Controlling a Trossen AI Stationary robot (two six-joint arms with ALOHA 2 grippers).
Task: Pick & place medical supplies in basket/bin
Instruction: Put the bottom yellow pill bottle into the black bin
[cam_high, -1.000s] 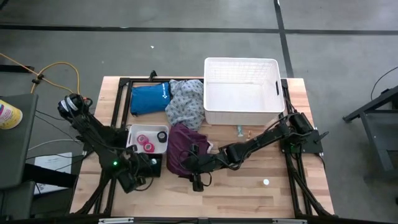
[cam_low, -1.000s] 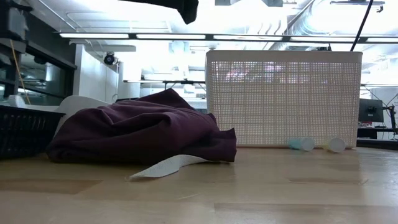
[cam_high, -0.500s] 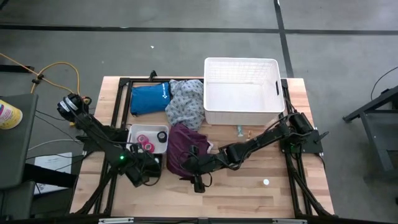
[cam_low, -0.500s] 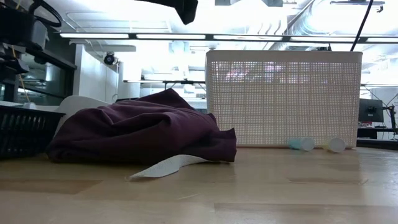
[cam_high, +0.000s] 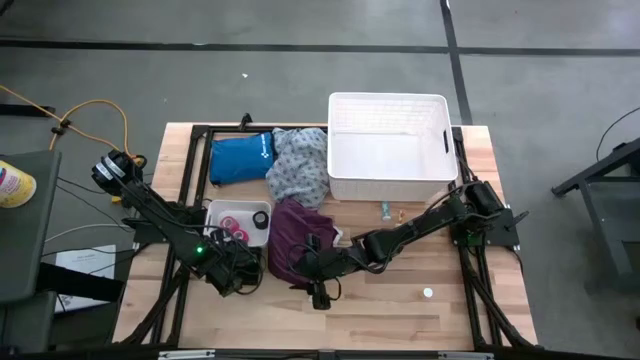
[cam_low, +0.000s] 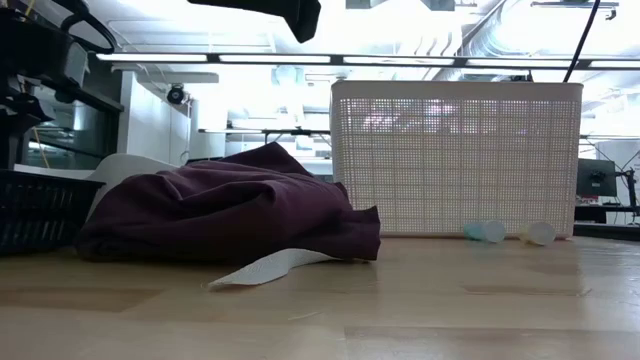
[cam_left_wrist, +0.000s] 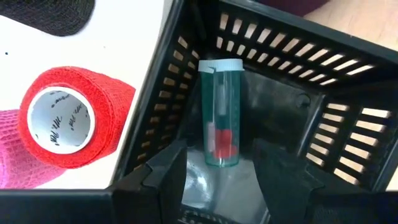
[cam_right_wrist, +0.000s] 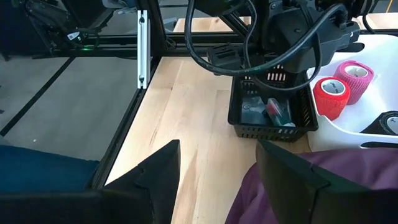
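Moved in over the black mesh crate (cam_high: 243, 266) since a second ago: left gripper (cam_left_wrist: 216, 163), fingers now parted, grasping nothing; released inside the crate, a clear vial (cam_left_wrist: 220, 113) with white cap, so likely one supply placed; beside the crate, over the maroon garment (cam_high: 293, 235), right gripper (cam_right_wrist: 217, 163), spread and empty.

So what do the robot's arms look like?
Both arms are dark, almost black, built from chunky jointed segments. The left arm shows a small green light near its wrist and has black cables looping beside it. The left gripper and right gripper each have two flat, dark, angular fingers.
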